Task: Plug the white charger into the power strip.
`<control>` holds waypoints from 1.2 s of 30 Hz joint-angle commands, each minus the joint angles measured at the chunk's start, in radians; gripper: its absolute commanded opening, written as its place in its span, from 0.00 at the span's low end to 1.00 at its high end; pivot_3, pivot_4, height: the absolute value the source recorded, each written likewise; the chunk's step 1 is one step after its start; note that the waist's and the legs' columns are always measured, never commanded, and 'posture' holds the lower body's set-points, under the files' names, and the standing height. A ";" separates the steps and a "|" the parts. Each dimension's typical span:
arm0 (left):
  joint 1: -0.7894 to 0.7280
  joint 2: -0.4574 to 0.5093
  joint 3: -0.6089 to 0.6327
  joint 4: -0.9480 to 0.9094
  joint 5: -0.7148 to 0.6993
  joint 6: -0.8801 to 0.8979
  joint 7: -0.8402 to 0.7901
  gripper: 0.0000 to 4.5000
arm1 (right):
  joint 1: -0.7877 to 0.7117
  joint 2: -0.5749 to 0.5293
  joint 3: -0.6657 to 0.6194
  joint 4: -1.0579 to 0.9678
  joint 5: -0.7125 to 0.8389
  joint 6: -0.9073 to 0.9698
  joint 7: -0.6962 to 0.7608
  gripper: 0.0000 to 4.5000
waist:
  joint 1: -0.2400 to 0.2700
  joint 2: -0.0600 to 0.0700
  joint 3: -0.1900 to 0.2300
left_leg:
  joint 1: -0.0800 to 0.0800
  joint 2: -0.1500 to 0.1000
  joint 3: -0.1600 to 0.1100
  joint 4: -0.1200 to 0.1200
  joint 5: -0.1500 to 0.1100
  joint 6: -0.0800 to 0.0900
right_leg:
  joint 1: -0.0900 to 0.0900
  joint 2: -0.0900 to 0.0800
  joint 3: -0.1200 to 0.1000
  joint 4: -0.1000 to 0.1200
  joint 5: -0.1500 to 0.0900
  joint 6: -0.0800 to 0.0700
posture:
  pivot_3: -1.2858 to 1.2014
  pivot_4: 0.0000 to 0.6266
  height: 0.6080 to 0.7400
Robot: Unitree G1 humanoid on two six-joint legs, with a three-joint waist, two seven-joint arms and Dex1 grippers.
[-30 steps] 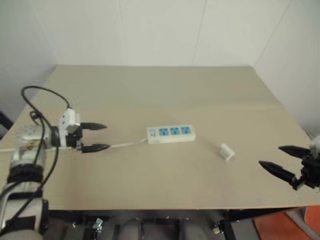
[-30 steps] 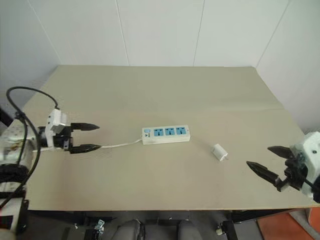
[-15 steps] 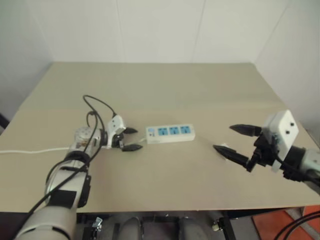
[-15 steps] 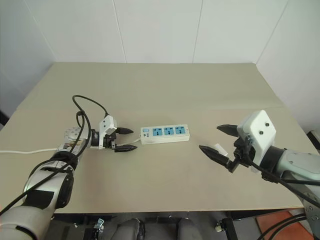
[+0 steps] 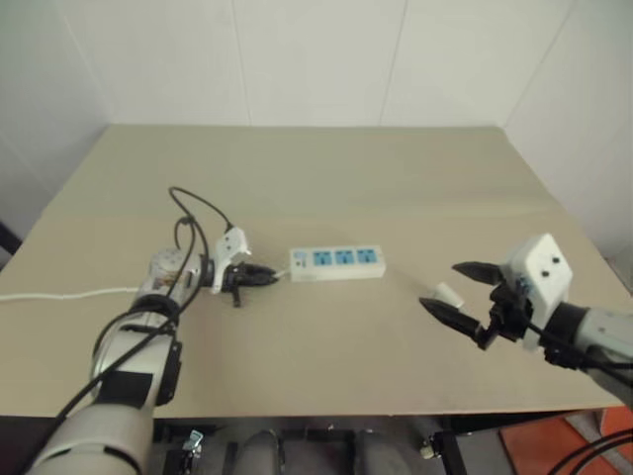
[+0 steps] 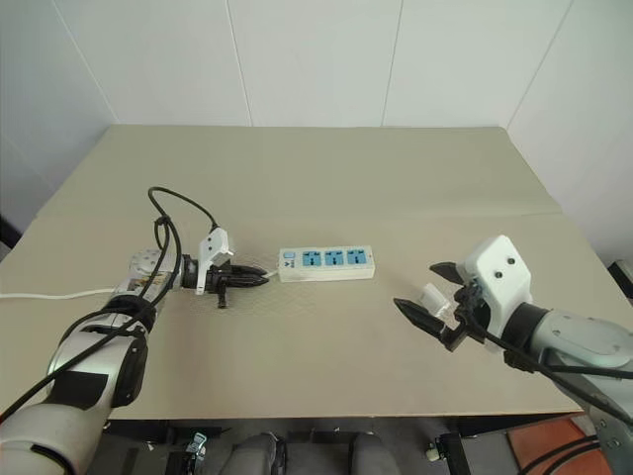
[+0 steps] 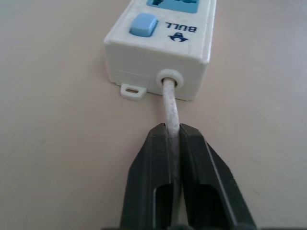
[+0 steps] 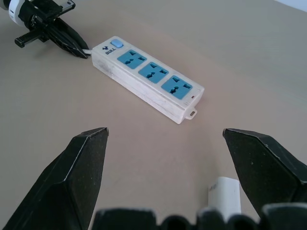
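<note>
Pinching the thin white cable (image 7: 171, 112) between its two black fingers (image 7: 146, 184), the left gripper (image 5: 259, 278) is clamped on that cord just short of where it enters the switch end of the strip (image 5: 336, 263). In the left wrist view the cable runs straight out from between the fingertips into a round collar on the strip's end face, with a small mounting tab beside it and a blue button (image 7: 143, 24) on top next to a printed logo. The gripper lies low over the table (image 6: 326, 178), pointing along the strip's length toward the robot's right.

The strip lies flat near the middle of the table, its three blue sockets (image 8: 150, 70) facing up in a row, all three bare. Its cable trails away behind the left gripper toward the table's left edge.

The right gripper (image 6: 427, 294) has its fingers spread wide apart, holding nothing. It hovers well above the table well to the right of the strip, aimed toward the strip. The charger (image 5: 448, 295) lies on the table below the two spread fingers; neither finger touches it. In the right wrist view the charger (image 8: 225, 194) shows as a small white block close to the gripper's base, with the strip and the left gripper (image 8: 76, 43) further out along the table.

The charger is well apart from the strip.
</note>
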 commanded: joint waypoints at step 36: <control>0.556 0.211 0.131 -1.147 -0.478 0.579 -0.102 0.99 | 0.017 0.027 0.045 0.031 -0.026 0.002 -0.015 1.00 | 0.000 0.000 0.000 | 0.003 0.002 -0.003 0.000 0.001 -0.001 | 0.000 0.000 0.003 0.002 0.000 0.000 | 0.52 0.24 1.00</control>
